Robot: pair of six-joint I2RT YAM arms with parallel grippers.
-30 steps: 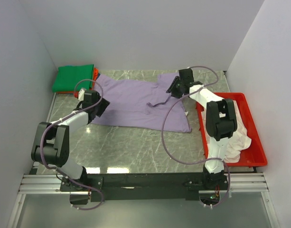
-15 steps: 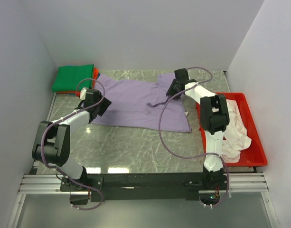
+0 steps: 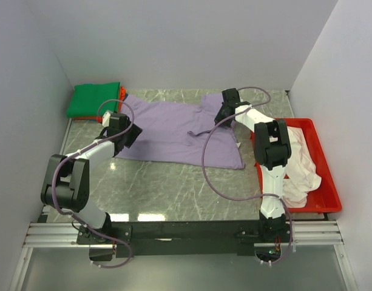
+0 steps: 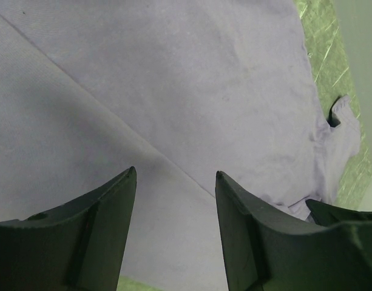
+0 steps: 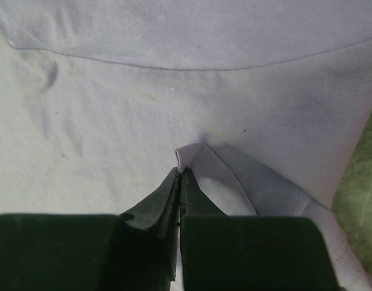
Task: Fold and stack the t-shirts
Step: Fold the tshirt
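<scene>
Lowered toward the table since 1 second ago, the right gripper (image 5: 181, 177) now pinches a raised fold of the lavender t-shirt (image 3: 167, 130) spread on the table (image 3: 173, 182), while the left gripper (image 4: 175, 179) hovers low, jaws parted and empty, over its left edge.

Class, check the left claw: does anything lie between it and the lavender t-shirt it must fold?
Nothing visible does. The left claw stands open right over the lavender t-shirt, only bare cloth showing between its fingers. The right claw is shut on a small fold of the same shirt.
</scene>
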